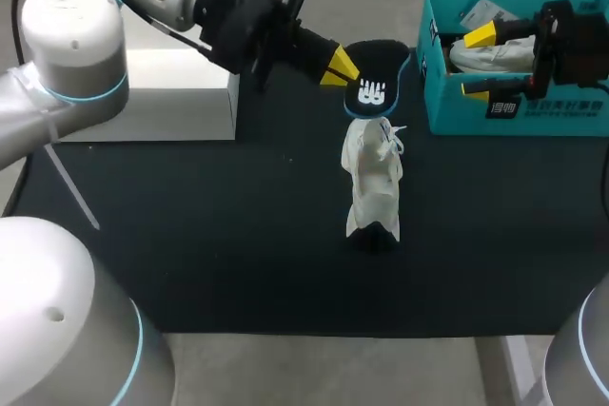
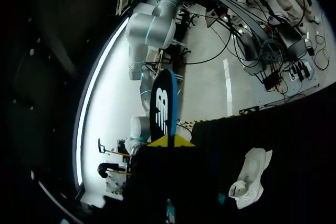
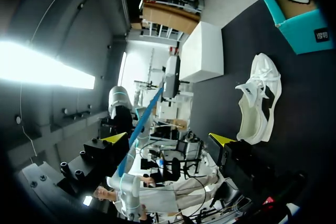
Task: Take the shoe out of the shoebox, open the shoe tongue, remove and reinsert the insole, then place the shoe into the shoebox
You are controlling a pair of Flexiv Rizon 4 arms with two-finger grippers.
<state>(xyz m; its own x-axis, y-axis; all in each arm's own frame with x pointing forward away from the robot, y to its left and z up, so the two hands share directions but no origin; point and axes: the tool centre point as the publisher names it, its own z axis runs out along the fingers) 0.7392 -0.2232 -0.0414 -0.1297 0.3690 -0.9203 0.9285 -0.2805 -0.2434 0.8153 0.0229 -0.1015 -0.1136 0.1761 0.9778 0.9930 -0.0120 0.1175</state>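
Note:
A black insole (image 1: 373, 75) with a white logo hangs above the mat's far middle, with my left gripper (image 1: 341, 67) shut on its end. The left wrist view has the insole (image 2: 164, 104) standing up from the gripper (image 2: 170, 141). A white shoe (image 1: 373, 187) lies on the black mat just in front of it; it also shows in the left wrist view (image 2: 251, 179) and the right wrist view (image 3: 260, 103). My right gripper (image 1: 479, 62) hovers open over the teal shoebox (image 1: 533, 116). Nothing sits between the open fingers of the right gripper (image 3: 168, 139), and the insole's thin blue edge (image 3: 140, 129) shows ahead of them.
A second white shoe (image 1: 504, 52) lies inside the shoebox. A white box (image 1: 181, 97) stands at the back left of the mat (image 1: 209, 244). In the right wrist view the shoebox (image 3: 296, 22) and the white box (image 3: 202, 51) lie off to the side.

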